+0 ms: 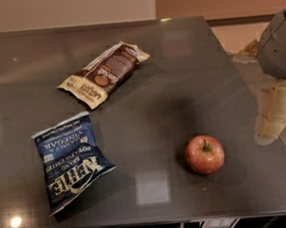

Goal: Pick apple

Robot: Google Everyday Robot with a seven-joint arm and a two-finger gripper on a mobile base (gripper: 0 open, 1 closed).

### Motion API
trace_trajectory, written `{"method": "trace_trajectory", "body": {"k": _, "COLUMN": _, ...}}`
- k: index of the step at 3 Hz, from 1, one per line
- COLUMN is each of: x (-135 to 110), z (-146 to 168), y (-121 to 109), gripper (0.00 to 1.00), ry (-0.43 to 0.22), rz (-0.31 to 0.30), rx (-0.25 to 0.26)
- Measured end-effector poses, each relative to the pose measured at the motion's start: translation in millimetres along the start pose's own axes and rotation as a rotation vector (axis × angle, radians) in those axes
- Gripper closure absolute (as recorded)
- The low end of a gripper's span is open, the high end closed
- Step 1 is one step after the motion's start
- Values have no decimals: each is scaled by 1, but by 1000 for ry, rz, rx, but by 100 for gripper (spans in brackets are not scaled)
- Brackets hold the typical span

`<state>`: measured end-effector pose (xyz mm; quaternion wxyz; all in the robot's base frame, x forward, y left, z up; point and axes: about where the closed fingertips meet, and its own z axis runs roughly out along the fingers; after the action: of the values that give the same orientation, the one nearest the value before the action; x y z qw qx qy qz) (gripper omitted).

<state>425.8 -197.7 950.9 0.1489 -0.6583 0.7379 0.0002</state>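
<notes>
Pincer [272, 119] hangs right of the apple [204, 154] and a bit farther back, past the counter [189, 67] edge, not touching it. It's wide open. Apple sits on the counter near the front edge, stem pointing up, round with no clear long axis. Blue chip bag [72, 159] well left of the apple, brown snack bag [104, 74] behind-left.
</notes>
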Motion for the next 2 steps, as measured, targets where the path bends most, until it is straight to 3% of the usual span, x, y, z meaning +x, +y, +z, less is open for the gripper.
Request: {"method": "trace_trajectory", "body": {"k": 2, "x": -11, "z": 52, "y": 40, "gripper": 0, "ry": -90, "rz": -141, "rx": -129}}
